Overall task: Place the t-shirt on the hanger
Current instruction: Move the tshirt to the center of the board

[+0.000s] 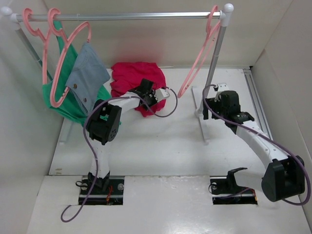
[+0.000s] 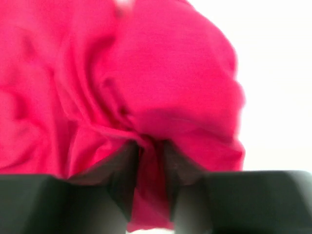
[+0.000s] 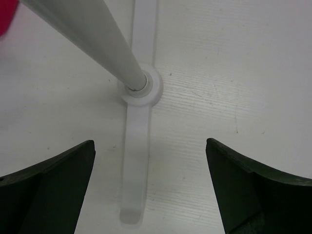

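Top view, t-shirt (image 1: 134, 78): a crumpled crimson heap on the white worktop (image 1: 161, 146), upper centre of the frame, below the rail and between the two rack uprights.
Top view, left end effector (image 1: 147, 93): reaches up from the lower left, with its tip on the lower right edge of the heap, touching the cloth.
Top view, hanger (image 1: 209, 34): bare and salmon-pink, hooked on the right end of the rail (image 1: 126, 16); its shoulders slant down to the left, apart from the heap.
Top view, other clothes: a green garment (image 1: 66, 109) and a grey-blue cloth (image 1: 87, 73) hang on pink hangers (image 1: 44, 63) at the upper left.
Top view, right end effector (image 1: 212, 111): right of centre, low beside the foot of the right post (image 1: 214, 63); its opening is hard to judge from here.
Left wrist view, t-shirt (image 2: 122, 87): blurred red folds fill most of the frame, with white worktop at the right.
Left wrist view, left end effector (image 2: 151, 170): two dark fingers (image 2: 124, 170) stand close together at bottom centre, with a puckered fold of the t-shirt pinched between them.
Right wrist view, right end effector (image 3: 149, 144): jaws spread wide, one finger in each lower corner, gripping nothing.
Right wrist view, post (image 3: 83, 36): a grey tube runs from the upper left into a round white collar (image 3: 141, 90) at centre; a white foot bar (image 3: 134, 165) runs up and down the frame under it, between the fingers.
Right wrist view, t-shirt (image 3: 6, 17): a red sliver in the upper left corner.
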`<move>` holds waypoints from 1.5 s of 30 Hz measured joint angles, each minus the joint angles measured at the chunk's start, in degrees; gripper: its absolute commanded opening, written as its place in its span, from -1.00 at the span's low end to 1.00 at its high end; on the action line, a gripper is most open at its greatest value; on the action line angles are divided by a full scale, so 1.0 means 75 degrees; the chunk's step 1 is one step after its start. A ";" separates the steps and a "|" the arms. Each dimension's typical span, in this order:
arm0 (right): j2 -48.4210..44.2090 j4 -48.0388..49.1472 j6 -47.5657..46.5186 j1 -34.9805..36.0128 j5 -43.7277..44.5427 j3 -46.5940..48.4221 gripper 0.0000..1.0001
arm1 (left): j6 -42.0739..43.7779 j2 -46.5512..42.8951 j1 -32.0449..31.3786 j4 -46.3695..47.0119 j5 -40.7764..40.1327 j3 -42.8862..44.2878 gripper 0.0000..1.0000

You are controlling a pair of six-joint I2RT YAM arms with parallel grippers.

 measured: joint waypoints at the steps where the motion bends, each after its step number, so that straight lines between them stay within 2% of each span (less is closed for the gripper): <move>1: 0.0000 -0.0009 -0.0055 0.0041 -0.0020 0.0009 1.00 | 0.0038 0.0003 -0.0029 -0.0114 0.0032 -0.0044 -1.00; 3: 0.0009 -0.0070 -0.0210 0.0233 0.0015 0.0032 0.91 | 0.0236 -0.0079 -0.0093 -0.0189 0.0160 -0.0175 -1.00; 5: 0.0026 -0.0111 -0.0364 0.0586 0.0073 0.0076 0.91 | 0.0361 -0.0321 -0.0175 -0.0388 0.0414 -0.0411 -1.00; 8: 0.0038 -0.0216 -0.0656 0.1314 0.0093 0.0189 0.91 | 0.0699 -0.1058 -0.0361 -0.0991 0.0921 -0.1037 -1.00; 11: -0.0020 -0.0242 -0.0883 0.2034 -0.0102 0.0227 0.89 | 0.1265 -0.2063 -0.0944 -0.1894 0.1664 -0.1303 -1.00; 12: -0.0076 -0.0248 -0.0944 0.2232 -0.0216 0.0227 0.89 | 0.1437 -0.2381 -0.1233 -0.2116 0.1903 -0.1285 -0.71; 13: -0.0140 -0.0248 -0.0970 0.2378 -0.0329 0.0224 0.92 | 0.1617 -0.2661 -0.1545 -0.2340 0.2130 -0.1230 -0.28; 14: -0.0233 -0.0236 -0.0973 0.2498 -0.0478 0.0213 1.00 | 0.1728 -0.2873 -0.1827 -0.2512 0.2326 -0.1174 0.38; 15: -0.0434 -0.0297 -0.1023 0.2515 -0.0589 0.0178 1.00 | 0.1722 -0.3072 -0.2020 -0.2876 0.2323 -0.1157 0.64; 16: -0.0583 -0.0245 -0.1032 0.2535 -0.0632 0.0157 1.00 | 0.1658 -0.3209 -0.2192 -0.3013 0.2530 -0.1157 1.00; 18: -0.0764 -0.0236 -0.1049 0.2632 -0.0723 0.0114 1.00 | 0.1521 -0.3395 -0.2331 -0.3299 0.2719 -0.1169 1.00; 21: -0.0618 -0.0143 -0.1005 0.2894 -0.0705 0.0093 1.00 | 0.1311 -0.3617 -0.1964 -0.3375 0.3051 -0.1425 1.00; 23: -0.0294 -0.0119 -0.1020 0.3118 -0.0737 0.0090 1.00 | 0.0877 -0.3899 -0.1323 -0.3150 0.3069 -0.1856 1.00; 26: 0.0335 -0.0099 -0.1055 0.3538 -0.0801 0.0093 1.00 | 0.0388 -0.4669 -0.0283 -0.2579 0.2090 -0.2809 1.00; 29: 0.1326 -0.0137 -0.1131 0.3960 -0.0845 0.0458 1.00 | 0.0472 -0.6222 -0.0090 -0.1816 0.0813 -0.4170 1.00; 33: 0.2757 -0.0105 -0.1306 0.4374 -0.0886 0.1399 1.00 | 0.0265 -0.9104 -0.0323 -0.0452 -0.0414 -0.5998 1.00; 35: 0.3340 -0.0082 -0.1358 0.4491 -0.0901 0.1888 1.00 | -0.0093 -1.0258 -0.0332 0.0382 -0.1023 -0.6764 0.84; 37: 0.3972 -0.0070 -0.1411 0.4555 -0.0906 0.2486 0.93 | -0.0423 -1.0926 -0.0332 0.0924 -0.1425 -0.7224 0.82; 39: 0.4578 -0.0061 -0.1422 0.4616 -0.0895 0.3101 0.90 | -0.0784 -1.1095 -0.0332 0.1282 -0.1743 -0.7487 0.67; 42: 0.5555 -0.0137 -0.1483 0.4744 -0.0842 0.4185 0.88 | -0.1364 -1.0899 -0.0332 0.1483 -0.2209 -0.7615 0.56; 45: 0.6394 -0.0198 -0.1547 0.4881 -0.0816 0.5001 0.63 | -0.1900 -1.0535 -0.0326 0.1716 -0.2774 -0.7621 0.42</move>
